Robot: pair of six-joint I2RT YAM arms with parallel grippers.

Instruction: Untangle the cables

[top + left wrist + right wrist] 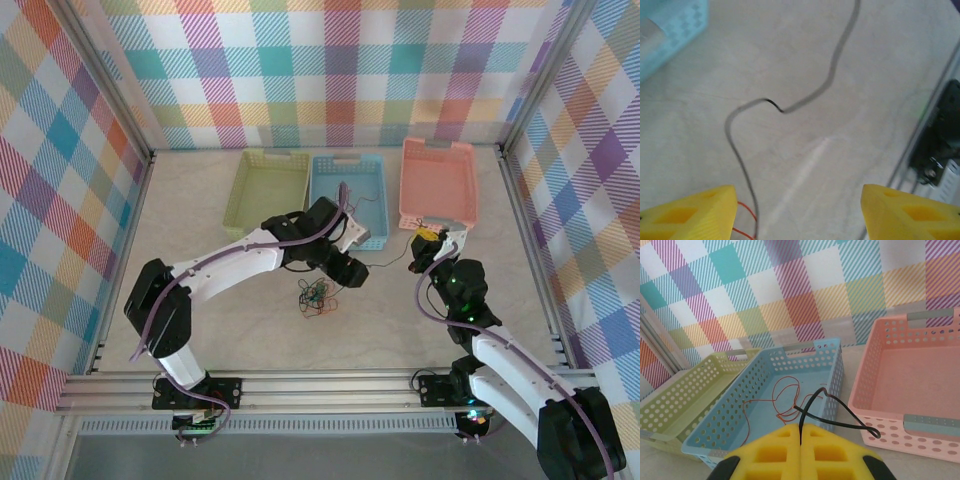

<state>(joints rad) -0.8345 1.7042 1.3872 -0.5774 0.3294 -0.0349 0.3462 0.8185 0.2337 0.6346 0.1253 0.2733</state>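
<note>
Reaching well above the table toward 2 o'clock with left tool [799,200] spread wide, empty, just past the tangled thin orange, black and green cables [315,296] on the pale surface [185,215]. Pinching one black cable [840,415] in right tool [801,432], fingers pressed together, tilted up toward 12 o'clock.

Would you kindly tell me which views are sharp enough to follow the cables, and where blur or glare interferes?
Left wrist: the black cable is smeared grey, and a pale glare streak crosses the table. Right wrist: the orange-red cable in the blue basket reads crisp. Top external: evenly lit, but the tangle is tiny.
</note>
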